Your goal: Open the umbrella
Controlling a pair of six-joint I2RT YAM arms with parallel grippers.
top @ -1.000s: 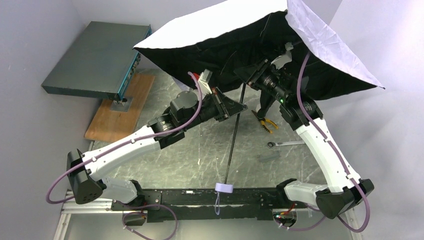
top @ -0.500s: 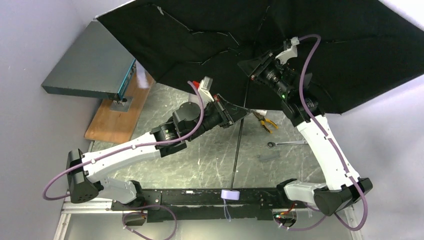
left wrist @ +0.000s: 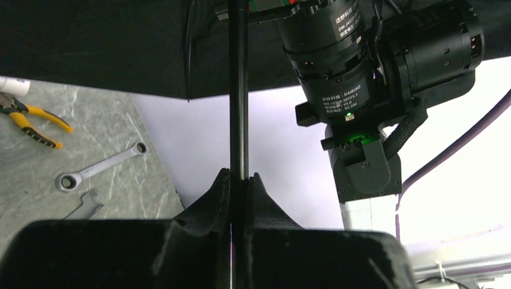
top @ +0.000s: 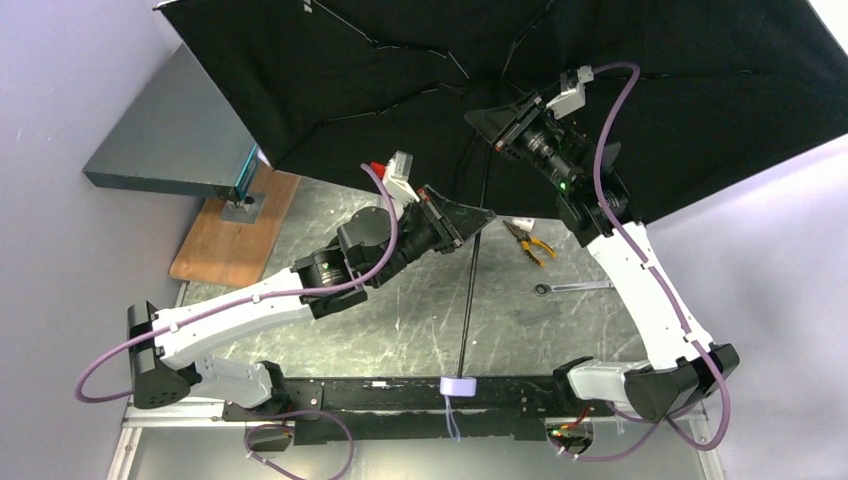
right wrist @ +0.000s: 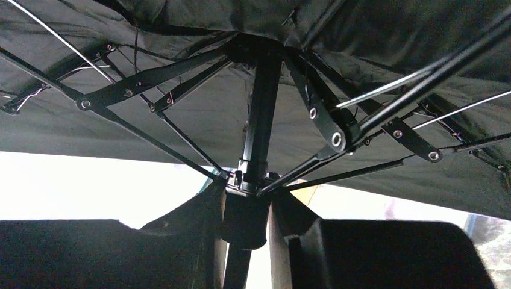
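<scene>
The umbrella's canopy (top: 420,70) is spread wide across the top of the overhead view, black underside facing the camera. Its thin black shaft (top: 468,300) runs down to a pale lavender handle (top: 457,385) at the near edge. My left gripper (top: 478,218) is shut on the shaft (left wrist: 239,90), fingertips (left wrist: 224,180) pinching it from both sides. My right gripper (top: 492,125) sits higher, shut on the runner (right wrist: 244,220) under the ribs (right wrist: 150,75). The canopy (right wrist: 373,36) fills the upper part of the right wrist view.
A dark teal flat box (top: 180,130) stands at the back left on a stand over a wooden board (top: 235,225). Yellow-handled pliers (top: 528,243) and a wrench (top: 570,288) lie on the marble table right of the shaft; both show in the left wrist view, pliers (left wrist: 30,120) and wrench (left wrist: 99,168).
The canopy has gone from half-folded, with pale fabric showing, to fully spread with only black underside in view. My right gripper has moved up along the shaft; the left gripper rose slightly.
</scene>
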